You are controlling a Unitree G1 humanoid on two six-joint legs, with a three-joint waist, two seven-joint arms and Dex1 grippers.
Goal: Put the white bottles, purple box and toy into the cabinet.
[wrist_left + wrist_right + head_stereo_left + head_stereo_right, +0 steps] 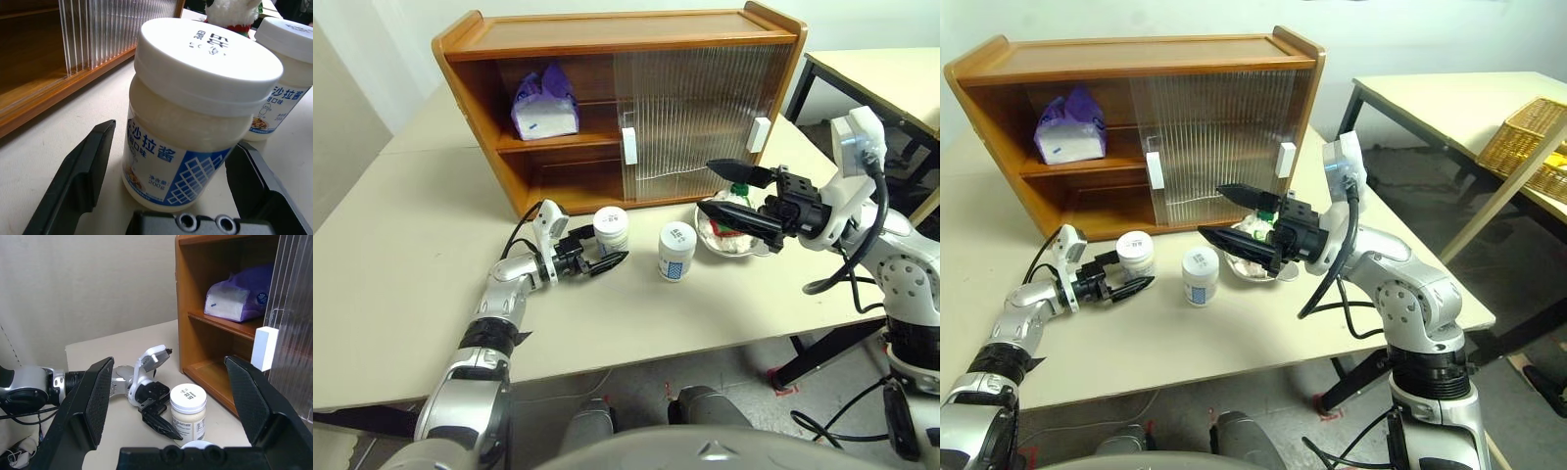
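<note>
Straddling white bottle (195, 112), left gripper (598, 257)

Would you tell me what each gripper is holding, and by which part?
Nothing yet: the left gripper brackets a white bottle with gaps either side; the right gripper is empty.

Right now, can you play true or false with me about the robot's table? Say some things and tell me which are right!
1. The purple box is on the cabinet's upper shelf. True.
2. Both white jars are inside the cabinet. False: the jar near the left gripper and the other jar stand on the table in front of it.
3. The left gripper has its fingers open around a jar. True.
4. The right gripper is squeezing the snowman toy. False: it is open above the toy, holding nothing.
5. The toy sits in a bowl. True.
</note>
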